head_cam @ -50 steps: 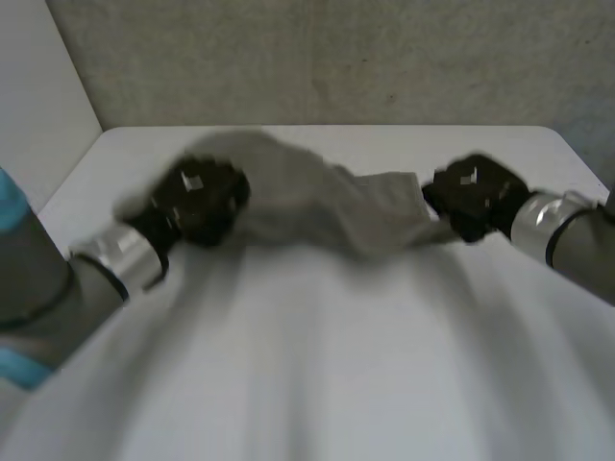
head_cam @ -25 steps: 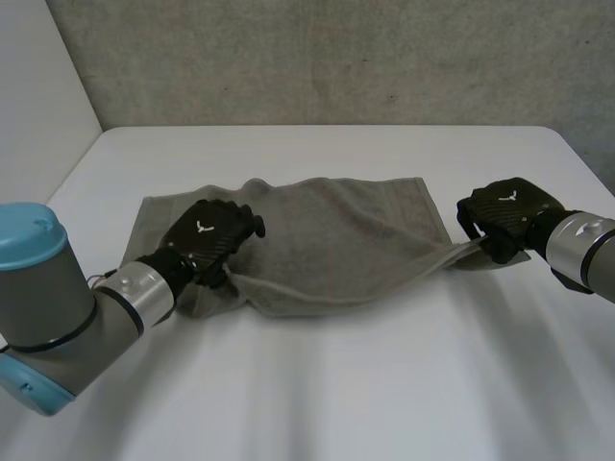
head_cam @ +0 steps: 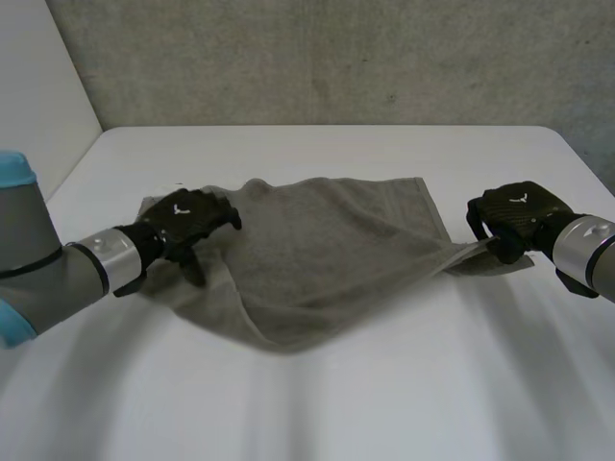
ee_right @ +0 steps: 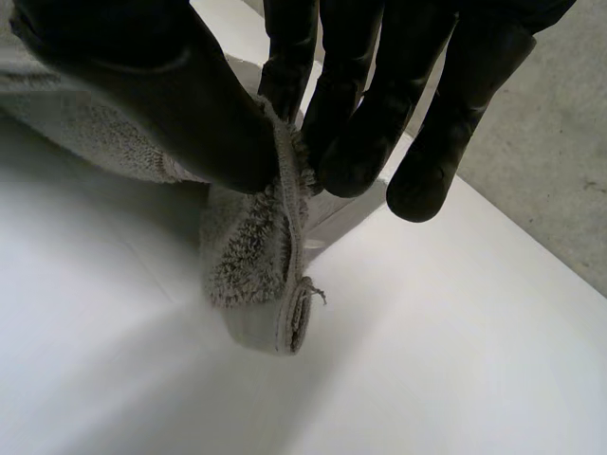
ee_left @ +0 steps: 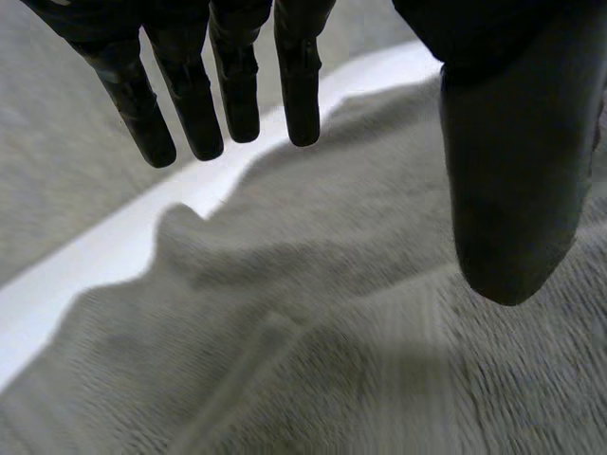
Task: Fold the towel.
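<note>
Right robot hand [head_cam: 514, 217] on crosswise towel [head_cam: 327, 250] corner

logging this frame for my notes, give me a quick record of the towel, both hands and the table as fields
towel: grey, rumpled, lying spread on the table, not yet neatly folded
left hand: open, fingers straight, over the towel's left end, holding nothing
right hand: shut on the towel, pinching a corner at its right end between thumb and fingers
table: white, the towel lies across its middle
</note>
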Controlling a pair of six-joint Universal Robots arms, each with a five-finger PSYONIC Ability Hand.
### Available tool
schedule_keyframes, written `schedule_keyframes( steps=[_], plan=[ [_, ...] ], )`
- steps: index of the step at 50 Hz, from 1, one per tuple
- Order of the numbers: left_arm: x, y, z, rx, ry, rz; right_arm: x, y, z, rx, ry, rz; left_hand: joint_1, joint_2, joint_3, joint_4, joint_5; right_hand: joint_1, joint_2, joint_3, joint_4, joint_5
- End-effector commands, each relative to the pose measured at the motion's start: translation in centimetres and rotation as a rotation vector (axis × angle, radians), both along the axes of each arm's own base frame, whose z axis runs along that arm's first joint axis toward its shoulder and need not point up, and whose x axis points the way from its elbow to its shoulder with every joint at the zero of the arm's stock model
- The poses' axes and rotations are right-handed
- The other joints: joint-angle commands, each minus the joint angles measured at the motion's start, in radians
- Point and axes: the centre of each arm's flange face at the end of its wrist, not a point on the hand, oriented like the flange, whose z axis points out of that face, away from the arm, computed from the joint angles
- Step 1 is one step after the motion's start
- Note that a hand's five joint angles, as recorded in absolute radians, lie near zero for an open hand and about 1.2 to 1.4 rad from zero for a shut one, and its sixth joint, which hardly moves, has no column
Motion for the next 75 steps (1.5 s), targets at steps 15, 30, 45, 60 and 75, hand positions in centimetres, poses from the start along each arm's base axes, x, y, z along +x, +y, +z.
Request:
schedule_keyframes(
  steps=[15, 30, 45, 60, 75],
  plan=[
    [0.0, 0.1, -2.6, 0.117, -0.161, -0.110, -0.1, 0.0, -1.1, 0.023, 0.006, -0.001, -0.060, -0.030, -0.030, -0.033, 0.005, 0.070, 0.090, 0.066, 0.064, 0.057],
    [0.1, 0.3, -3.2, 0.147, -0.168, -0.108, -0.2, 0.0, -1.1, 0.023, 0.007, -0.002, 0.383, 0.413, 0.413, 0.410, 0.448, 0.070, 0.090, 0.066, 0.064, 0.057],
    [0.9, 0.3, -1.5, 0.142, -0.191, -0.059, -0.1, 0.2, -0.7, 0.019, 0.005, -0.001, 0.773, 0.803, 0.803, 0.800, 0.838, 0.070, 0.090, 0.066, 0.064, 0.057],
    [4.0, 3.9, 4.2, 0.096, -0.171, 0.023, -0.5, 4.6, 4.5, 0.090, 0.058, 0.089, 0.979, 1.009, 1.009, 1.006, 1.044, 0.070, 0.090, 0.066, 0.064, 0.057],
    [7.5, 3.6, 15.6, -0.244, 0.046, 0.210, -2.4, 4.5, 15.7, -0.196, 0.016, 0.067, 0.979, 1.009, 1.009, 1.006, 1.044, 0.070, 0.090, 0.066, 0.064, 0.057]
  ],
)
